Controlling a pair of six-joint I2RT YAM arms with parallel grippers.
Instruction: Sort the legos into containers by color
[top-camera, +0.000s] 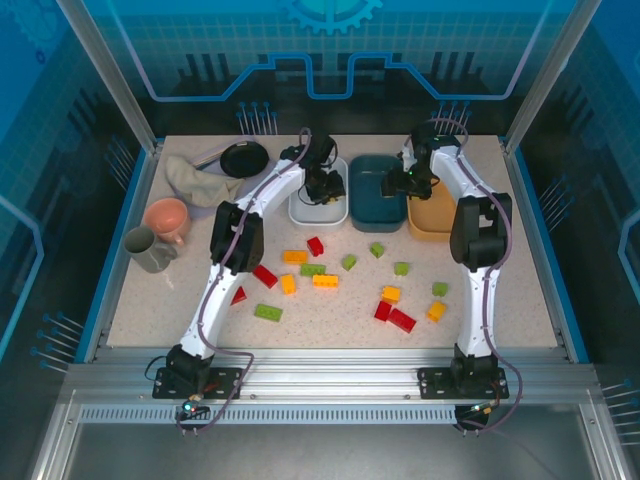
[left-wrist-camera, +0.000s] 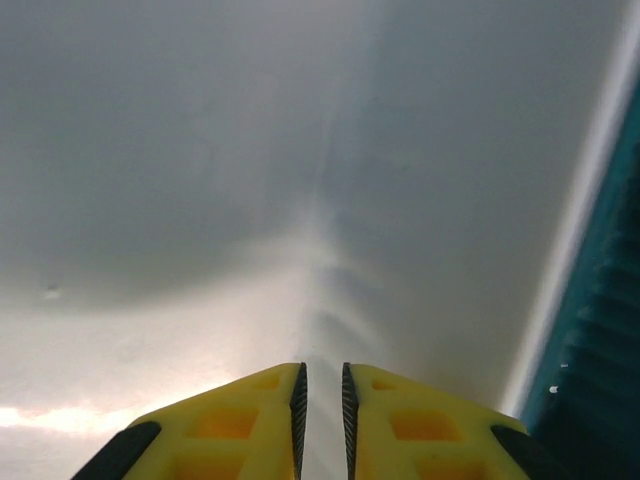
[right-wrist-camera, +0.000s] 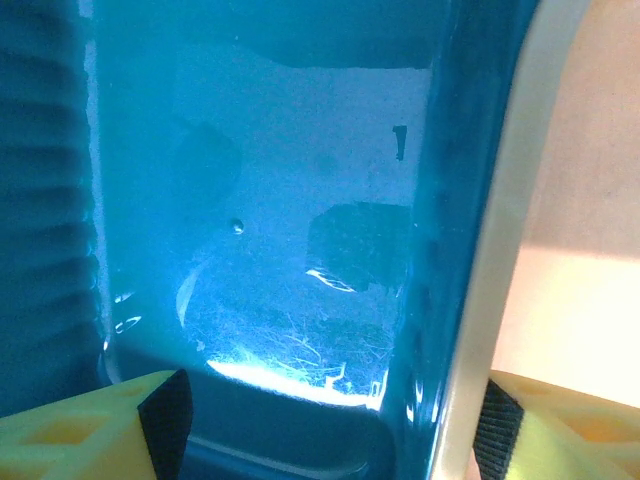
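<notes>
Red, yellow-orange and light green legos lie loose on the table, among them a red one, a yellow one and a green one. At the back stand the white tray, the dark teal tray and the orange tray. My left gripper hangs over the white tray's bare floor, slightly open, with nothing between its fingertips. My right gripper is open; its jaws straddle the teal tray's right wall, with the orange tray beside it.
On the left stand a pink bowl and a grey mug. A beige cloth and a black round dish lie at the back left. The legos sit between the two arms, in front of the trays.
</notes>
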